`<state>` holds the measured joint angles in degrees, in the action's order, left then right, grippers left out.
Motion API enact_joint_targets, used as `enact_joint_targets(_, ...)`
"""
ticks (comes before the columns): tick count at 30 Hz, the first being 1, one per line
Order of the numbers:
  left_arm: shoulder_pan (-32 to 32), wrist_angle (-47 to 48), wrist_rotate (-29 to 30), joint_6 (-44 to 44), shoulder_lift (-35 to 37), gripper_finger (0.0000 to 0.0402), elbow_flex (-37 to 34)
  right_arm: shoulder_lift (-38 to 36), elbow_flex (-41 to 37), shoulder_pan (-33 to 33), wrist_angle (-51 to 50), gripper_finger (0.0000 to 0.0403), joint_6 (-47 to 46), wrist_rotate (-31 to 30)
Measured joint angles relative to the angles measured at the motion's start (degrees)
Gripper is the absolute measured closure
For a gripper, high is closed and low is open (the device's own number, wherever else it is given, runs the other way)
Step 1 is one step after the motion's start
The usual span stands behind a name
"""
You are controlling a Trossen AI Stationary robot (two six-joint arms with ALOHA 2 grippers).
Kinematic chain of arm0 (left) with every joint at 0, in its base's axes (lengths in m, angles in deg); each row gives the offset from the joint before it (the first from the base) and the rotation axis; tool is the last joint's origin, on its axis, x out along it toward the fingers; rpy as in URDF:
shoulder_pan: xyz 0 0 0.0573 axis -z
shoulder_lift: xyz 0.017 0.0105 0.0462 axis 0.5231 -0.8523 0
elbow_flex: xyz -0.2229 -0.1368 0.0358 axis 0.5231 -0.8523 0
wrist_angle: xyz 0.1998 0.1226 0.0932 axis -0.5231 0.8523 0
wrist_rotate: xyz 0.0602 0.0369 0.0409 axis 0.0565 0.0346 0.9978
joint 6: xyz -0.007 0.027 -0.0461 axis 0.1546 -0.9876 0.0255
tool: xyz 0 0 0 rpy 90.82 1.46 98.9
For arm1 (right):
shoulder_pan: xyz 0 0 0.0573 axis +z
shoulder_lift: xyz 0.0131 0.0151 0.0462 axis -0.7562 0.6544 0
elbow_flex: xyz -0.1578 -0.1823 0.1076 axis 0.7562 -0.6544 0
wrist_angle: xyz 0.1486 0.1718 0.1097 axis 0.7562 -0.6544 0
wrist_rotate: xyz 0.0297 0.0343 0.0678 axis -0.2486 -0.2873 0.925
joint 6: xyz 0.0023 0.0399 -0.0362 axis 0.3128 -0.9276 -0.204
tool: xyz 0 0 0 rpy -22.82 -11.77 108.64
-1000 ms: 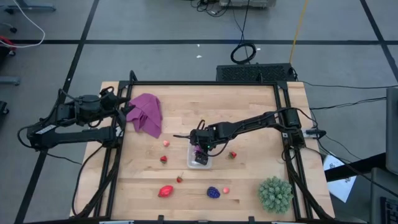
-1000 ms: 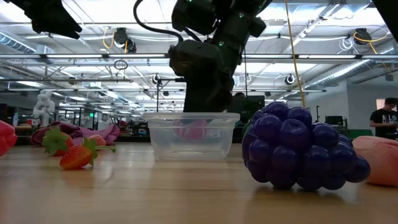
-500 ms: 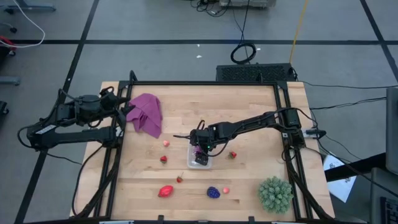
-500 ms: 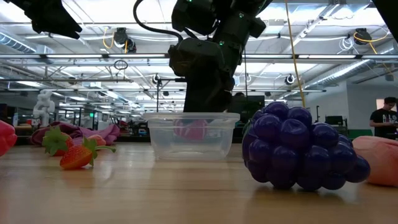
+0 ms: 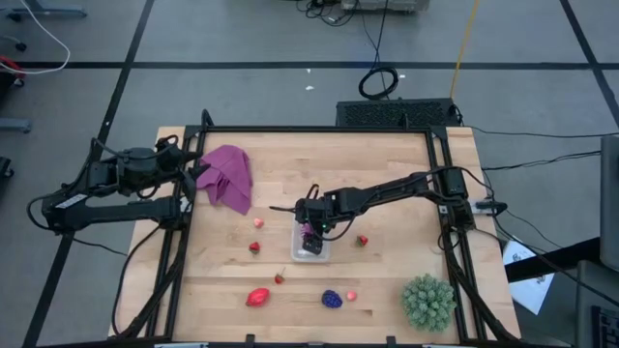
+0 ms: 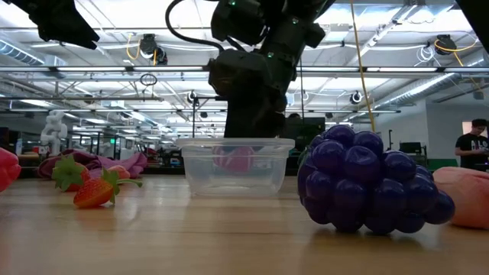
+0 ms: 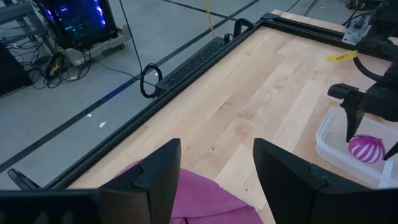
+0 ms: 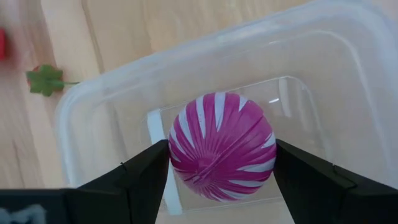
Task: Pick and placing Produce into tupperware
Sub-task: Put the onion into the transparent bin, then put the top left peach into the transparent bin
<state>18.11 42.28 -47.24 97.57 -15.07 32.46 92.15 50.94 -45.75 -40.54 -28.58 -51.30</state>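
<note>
The clear tupperware sits mid-table. My right gripper reaches down into it, shut on a magenta white-striped fruit. Small red berries, a larger red piece, a dark purple one and a pinkish one lie on the wood around the tub. My left gripper is open and hovers at the far left, over the magenta cloth. My right gripper pinches the magenta striped fruit by its two opposite sides, one finger on each, coming from above and pointing down. The fruit sits low inside the tupperware; whether it rests on the tub's floor I cannot tell.
A big green spiky ball stands near the table's near right corner. A dark metal frame borders the table. Bare wood lies on the far side of the tub. A person stands far off in the room.
</note>
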Motion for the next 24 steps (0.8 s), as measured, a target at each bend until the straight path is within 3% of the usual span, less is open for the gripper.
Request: enact_joint_targets(24,0.0,-0.1,0.0,0.1,0.0,0.0195,0.0,-0.3,-2.8,0.0,4.7,0.011,2.9,-0.1)
